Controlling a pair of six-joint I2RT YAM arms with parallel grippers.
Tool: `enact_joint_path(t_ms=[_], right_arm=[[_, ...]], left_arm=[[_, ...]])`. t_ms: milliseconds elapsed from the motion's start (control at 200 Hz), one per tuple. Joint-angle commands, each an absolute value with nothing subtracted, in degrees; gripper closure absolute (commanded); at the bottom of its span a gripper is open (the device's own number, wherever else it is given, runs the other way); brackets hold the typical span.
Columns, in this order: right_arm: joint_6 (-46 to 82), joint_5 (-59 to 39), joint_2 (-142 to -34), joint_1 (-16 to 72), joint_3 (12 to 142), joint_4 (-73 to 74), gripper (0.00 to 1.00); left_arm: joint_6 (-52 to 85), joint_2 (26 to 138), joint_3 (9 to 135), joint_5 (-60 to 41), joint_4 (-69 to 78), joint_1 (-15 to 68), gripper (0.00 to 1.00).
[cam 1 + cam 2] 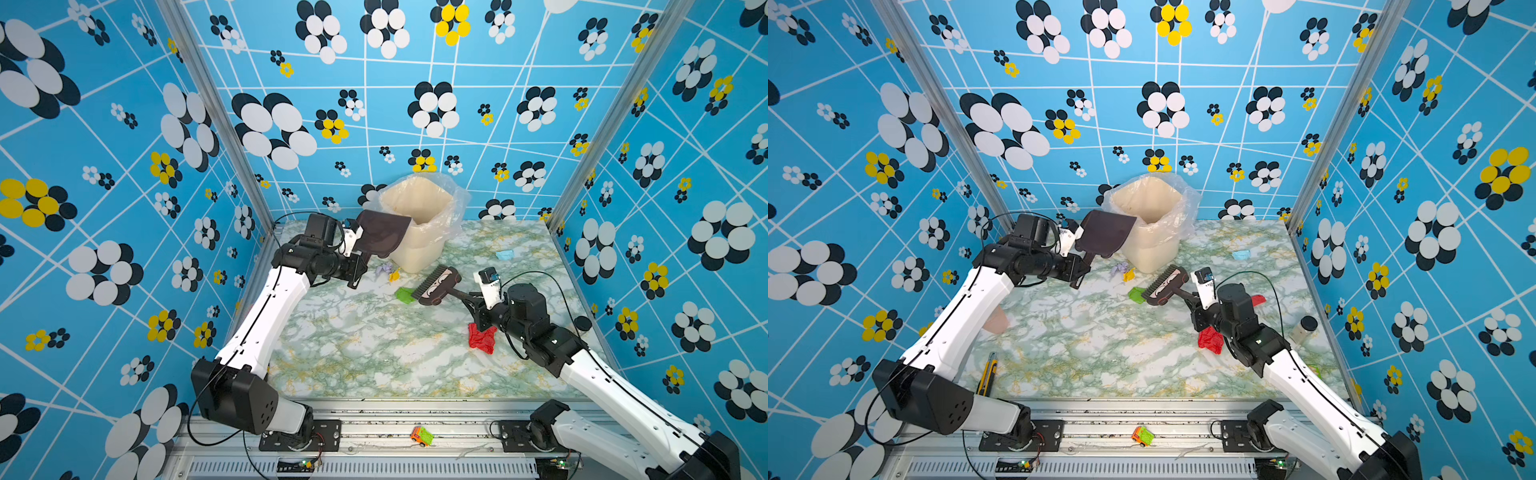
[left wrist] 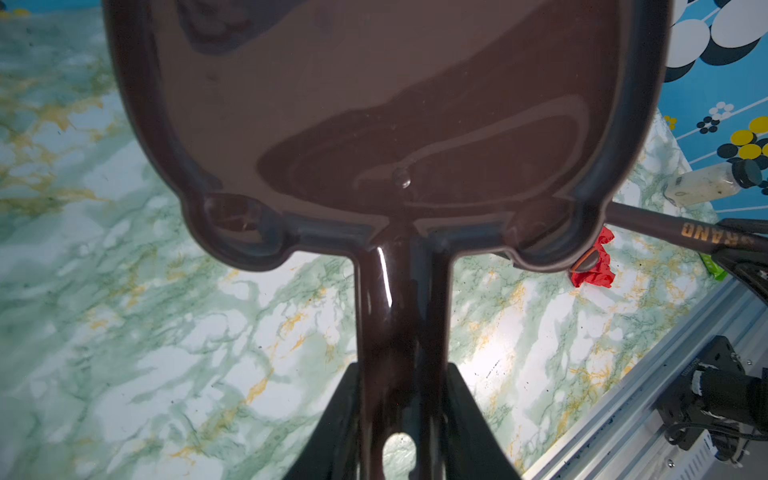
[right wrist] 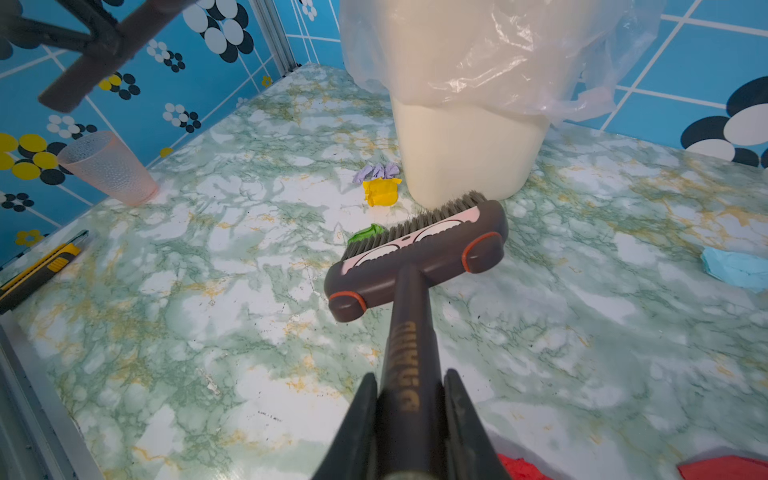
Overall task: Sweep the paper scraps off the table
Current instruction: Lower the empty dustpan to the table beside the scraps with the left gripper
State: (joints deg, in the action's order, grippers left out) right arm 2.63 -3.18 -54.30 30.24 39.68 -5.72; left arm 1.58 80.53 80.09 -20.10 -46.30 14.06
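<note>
Marbled green, white and yellow, the worktop (image 1: 374,353) fills the lower middle of both top views, and paper scraps (image 3: 365,233) lie scattered on it. At centre left, the left tool (image 2: 401,386) is clamped on the handle of a brown dustpan (image 1: 384,232), which hangs in the air beside the rim of a cream bin (image 1: 419,249) lined with clear plastic. At centre right, the right tool (image 3: 409,386) is closed tight around the handle of a brown hand brush (image 1: 438,286); its bristles are in the air near a green scrap (image 1: 404,295). A yellow scrap (image 1: 395,275) and a lavender scrap (image 1: 383,268) sit just beside the bin's base. A light blue scrap (image 1: 505,254) lies apart, to the right of the bin. A red scrap (image 1: 482,338) lies partly under the right arm (image 1: 602,382).

Likely risks: with the dustpan off the worktop, a brush stroke would have nothing to catch the green scrap and could scatter it or wedge it against the bin. The brush head is near the bin and could knock it. The right arm could drag the red scrap.
</note>
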Motion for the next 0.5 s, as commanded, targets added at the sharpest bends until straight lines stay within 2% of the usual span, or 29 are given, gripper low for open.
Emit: enact_joint_path(t_ms=[0, 200, 495], right_arm=[[5.19, -3.60, -54.99, 30.49, 40.58, 3.84, 1.00], [10.67, -2.83, -59.61, 32.11, 39.52, 14.08, 1.00], [10.65, -1.87, -70.97, 39.29, 44.50, 16.97, 1.00]], left_arm=[[5.74, 76.60, 73.76, -19.51, -41.73, 13.54, 1.00], [11.06, 71.23, 61.73, -17.63, -38.80, 13.22, 1.00], [14.61, 68.07, 50.62, -13.25, -40.42, 12.12, 1.00]])
